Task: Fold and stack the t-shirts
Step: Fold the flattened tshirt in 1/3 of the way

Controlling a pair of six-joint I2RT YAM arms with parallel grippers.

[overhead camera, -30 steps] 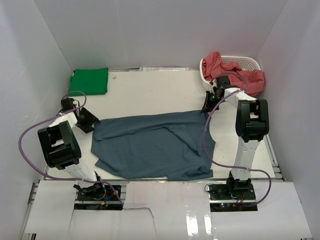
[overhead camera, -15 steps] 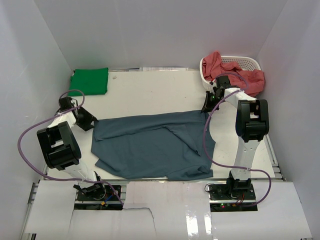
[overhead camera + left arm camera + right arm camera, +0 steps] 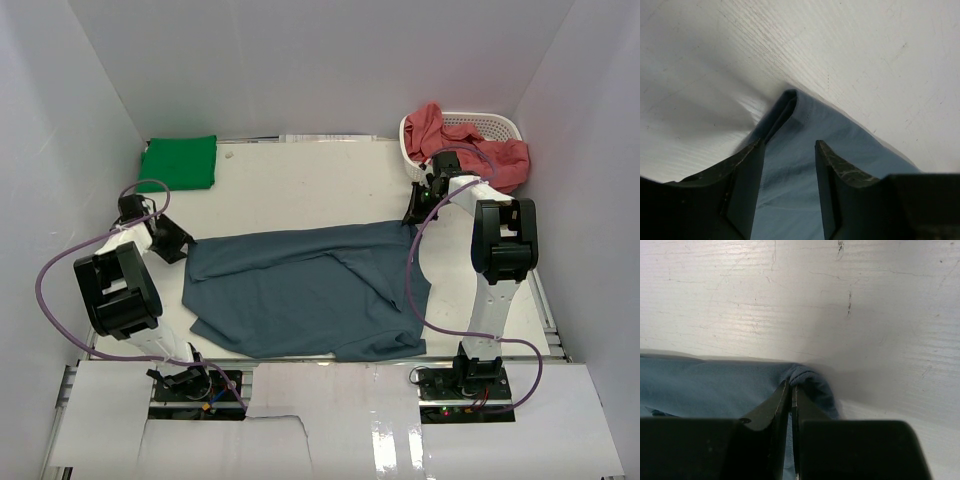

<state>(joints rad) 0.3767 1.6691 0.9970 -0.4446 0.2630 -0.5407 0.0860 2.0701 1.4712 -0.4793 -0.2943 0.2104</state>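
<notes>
The slate blue t-shirt (image 3: pixel 310 290) lies spread across the middle of the table, partly folded over itself. My right gripper (image 3: pixel 412 221) is shut on its far right corner (image 3: pixel 812 380), the cloth bunched between the jaws. My left gripper (image 3: pixel 180 243) sits at the shirt's far left corner (image 3: pixel 790 97) with its jaws open; the blue cloth (image 3: pixel 790 190) lies between and under the fingers (image 3: pixel 747 185). A folded bright green t-shirt (image 3: pixel 179 162) rests at the back left. Salmon red t-shirts (image 3: pixel 436 128) hang out of the basket at the back right.
A white perforated basket (image 3: pixel 490 126) stands at the back right, close behind my right arm. White walls enclose the table on three sides. Purple cables loop from both arms.
The left arm has shifted slightly toward the back left; the shirt and right arm look unchanged.
</notes>
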